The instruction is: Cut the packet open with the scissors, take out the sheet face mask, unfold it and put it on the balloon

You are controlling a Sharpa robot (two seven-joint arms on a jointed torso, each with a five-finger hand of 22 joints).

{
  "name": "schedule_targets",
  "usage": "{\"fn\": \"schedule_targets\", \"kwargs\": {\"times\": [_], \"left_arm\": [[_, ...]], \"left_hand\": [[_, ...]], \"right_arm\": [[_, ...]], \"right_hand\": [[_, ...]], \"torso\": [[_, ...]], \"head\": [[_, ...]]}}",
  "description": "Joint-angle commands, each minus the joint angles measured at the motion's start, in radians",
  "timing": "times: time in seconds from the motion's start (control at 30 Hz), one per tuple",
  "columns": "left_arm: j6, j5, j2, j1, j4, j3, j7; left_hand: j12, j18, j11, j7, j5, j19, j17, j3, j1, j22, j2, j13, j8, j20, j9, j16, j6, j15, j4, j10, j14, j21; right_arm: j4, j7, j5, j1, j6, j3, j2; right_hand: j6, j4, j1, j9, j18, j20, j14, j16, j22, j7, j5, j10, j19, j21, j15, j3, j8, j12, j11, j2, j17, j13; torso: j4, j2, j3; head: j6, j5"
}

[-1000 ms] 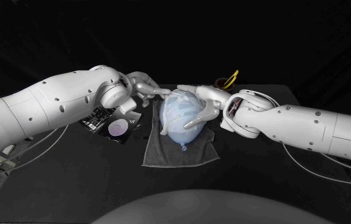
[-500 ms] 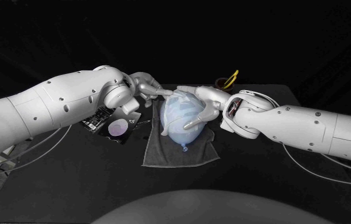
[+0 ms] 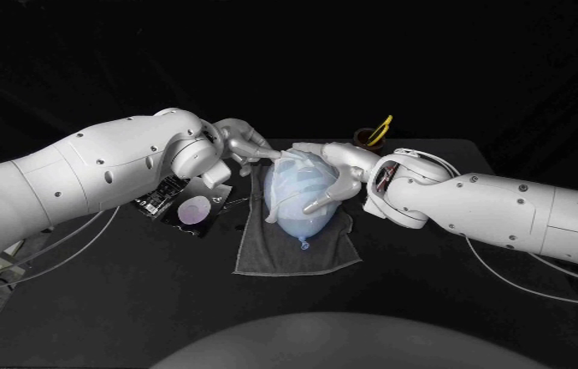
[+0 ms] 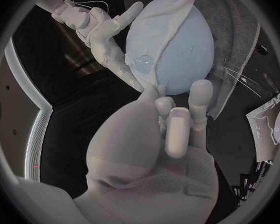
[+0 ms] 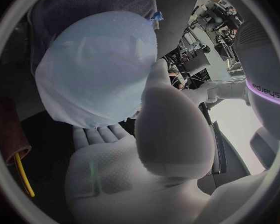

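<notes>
Cradling in the right robot hand [image 3: 334,167] the pale blue rubber balloon [image 4: 187,55], draped in a white sheet face mask [image 4: 154,40], on a grey cloth towel [image 3: 295,256], touching its far end with the left robot hand [image 3: 242,144], grip impossible to tell.

Your left arm [image 3: 97,169] and right arm [image 3: 500,206] wear glossy white, rounded shells dotted with small dark screws. The left hand [image 3: 245,145] and right hand [image 3: 335,169] are silver. Thin pale cables [image 3: 482,262] trail beneath both arms.
</notes>
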State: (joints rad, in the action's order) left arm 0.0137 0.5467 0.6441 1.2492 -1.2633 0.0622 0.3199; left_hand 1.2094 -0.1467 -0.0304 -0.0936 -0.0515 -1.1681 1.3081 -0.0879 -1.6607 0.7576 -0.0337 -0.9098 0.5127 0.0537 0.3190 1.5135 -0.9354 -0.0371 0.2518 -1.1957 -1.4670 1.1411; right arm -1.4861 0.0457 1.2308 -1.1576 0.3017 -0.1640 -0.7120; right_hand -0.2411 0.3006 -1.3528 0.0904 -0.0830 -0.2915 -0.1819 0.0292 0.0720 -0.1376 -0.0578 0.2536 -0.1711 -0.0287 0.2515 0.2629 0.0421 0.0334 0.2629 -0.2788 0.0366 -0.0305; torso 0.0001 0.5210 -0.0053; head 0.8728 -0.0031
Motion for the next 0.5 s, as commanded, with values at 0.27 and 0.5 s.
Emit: {"fn": "schedule_targets", "kwargs": {"times": [0.27,0.5], "left_arm": [[0.001,-0.059,0.005,0.001,-0.005,-0.001,-0.029],[-0.055,-0.064,0.011,0.001,-0.006,-0.001,-0.043]], "left_hand": [[-0.004,-0.008,0.018,-0.011,0.001,0.014,0.118,-0.347,0.043,0.020,0.148,-0.042,0.063,-0.002,0.095,0.013,0.006,-0.006,0.017,-0.054,-0.063,0.026],[0.025,-0.004,0.020,0.000,-0.005,0.003,0.136,-0.688,0.213,0.051,0.255,-0.101,0.121,-0.005,0.201,0.018,0.020,-0.014,-0.092,-0.091,-0.070,0.059]], "right_arm": [[0.004,-0.021,0.019,0.004,-0.032,-0.002,0.001],[0.002,-0.024,0.021,0.005,-0.033,-0.002,-0.001]], "right_hand": [[-0.008,0.002,-0.010,0.002,0.016,-0.003,0.002,-0.002,0.000,-0.159,-0.001,0.005,0.002,-0.004,0.008,-0.007,0.004,-0.002,0.003,0.006,-0.002,-0.001],[-0.010,0.002,-0.012,0.003,0.017,-0.003,0.004,-0.003,0.000,-0.159,-0.001,0.005,0.001,-0.005,0.009,-0.009,0.005,-0.002,0.003,0.008,-0.002,-0.001]], "torso": [[0.0007,0.000,-0.0010],[0.0002,0.000,-0.0004]], "head": [[0.000,0.004],[0.000,0.009]]}}
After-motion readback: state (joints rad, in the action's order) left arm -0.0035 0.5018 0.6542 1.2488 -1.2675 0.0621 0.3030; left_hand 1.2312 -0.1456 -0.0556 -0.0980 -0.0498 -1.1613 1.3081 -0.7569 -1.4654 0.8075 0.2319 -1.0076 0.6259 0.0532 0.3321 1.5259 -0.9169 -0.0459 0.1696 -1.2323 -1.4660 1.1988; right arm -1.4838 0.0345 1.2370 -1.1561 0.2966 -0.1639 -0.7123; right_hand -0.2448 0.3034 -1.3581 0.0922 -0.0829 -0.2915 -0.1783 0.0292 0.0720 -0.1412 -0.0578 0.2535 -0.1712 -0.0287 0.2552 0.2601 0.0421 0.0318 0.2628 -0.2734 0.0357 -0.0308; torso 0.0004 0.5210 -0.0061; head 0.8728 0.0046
